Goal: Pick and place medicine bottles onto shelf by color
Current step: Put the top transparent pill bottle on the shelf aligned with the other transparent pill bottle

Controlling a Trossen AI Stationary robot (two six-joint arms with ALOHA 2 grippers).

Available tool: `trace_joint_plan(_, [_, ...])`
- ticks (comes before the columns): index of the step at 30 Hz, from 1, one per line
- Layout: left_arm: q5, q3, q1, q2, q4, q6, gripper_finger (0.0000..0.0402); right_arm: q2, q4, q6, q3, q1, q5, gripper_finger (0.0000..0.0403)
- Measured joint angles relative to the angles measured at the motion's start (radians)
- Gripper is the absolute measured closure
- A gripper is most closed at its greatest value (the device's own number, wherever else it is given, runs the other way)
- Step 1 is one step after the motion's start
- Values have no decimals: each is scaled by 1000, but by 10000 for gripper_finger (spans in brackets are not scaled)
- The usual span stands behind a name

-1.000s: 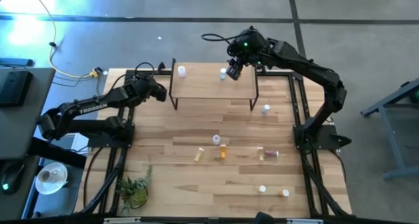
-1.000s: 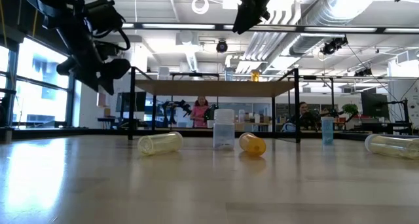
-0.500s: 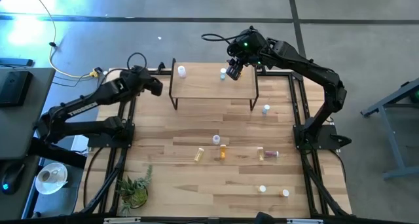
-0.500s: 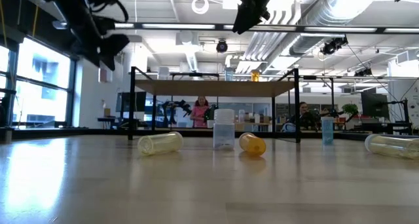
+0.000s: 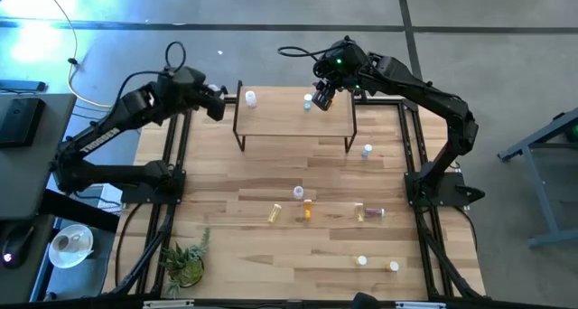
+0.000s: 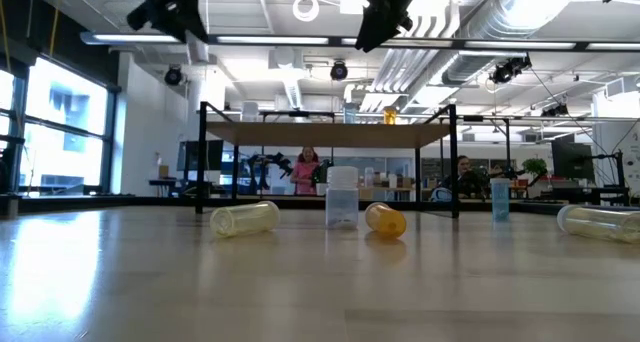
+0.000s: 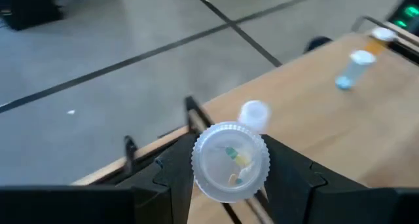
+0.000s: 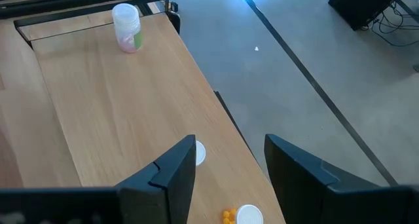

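My left gripper (image 5: 219, 102) hangs just off the left end of the shelf (image 5: 293, 119), shut on a clear medicine bottle (image 7: 230, 162) with a few pills inside. My right gripper (image 5: 322, 98) hovers open over the shelf's far right part, with nothing between its fingers (image 8: 171, 175). A white bottle (image 5: 250, 98) and a bluish bottle (image 5: 308, 102) stand upright on the shelf. Several more bottles are spread over the table: a bluish one (image 5: 367, 151) stands upright, and a yellow one (image 6: 245, 218) and an orange one (image 6: 385, 220) lie on their sides. My left gripper pinches the clear bottle by its opposite sides (image 7: 196, 166) between the two fingers. The bottle lies along the fingers, one round end facing the wrist camera. The fingers slant down toward the shelf from its left. The bottle is lifted clear of table and shelf.
A small potted plant (image 5: 185, 259) sits at the table's near left corner. Black frame rails (image 5: 176, 155) run along both table sides. The shelf's thin black legs (image 6: 203, 157) stand on the far half of the table. People sit in the room beyond.
My left gripper has risen with the clear bottle, from low beside the shelf's left end to well above the shelf top, and has tipped toward level as it rose. My right gripper has kept still.
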Motion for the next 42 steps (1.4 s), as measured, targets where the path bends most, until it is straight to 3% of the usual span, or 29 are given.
trace_joint_plan(8, [53,171,-35,181,-76,52,261,0,0,8,0,0,0,230])
trace_joint_plan(13, [209,171,-53,263,-76,113,261,0,-2,8,0,0,13,230])
trace_joint_plan(17, [259,141,-64,311,-61,155,261,0,-18,7,0,0,16,230])
trace_joint_plan(32, [256,36,-55,393,64,159,261,0,-43,8,0,0,17,230])
trace_joint_plan(42, [183,36,-50,449,105,145,261,0,-43,8,0,0,17,230])
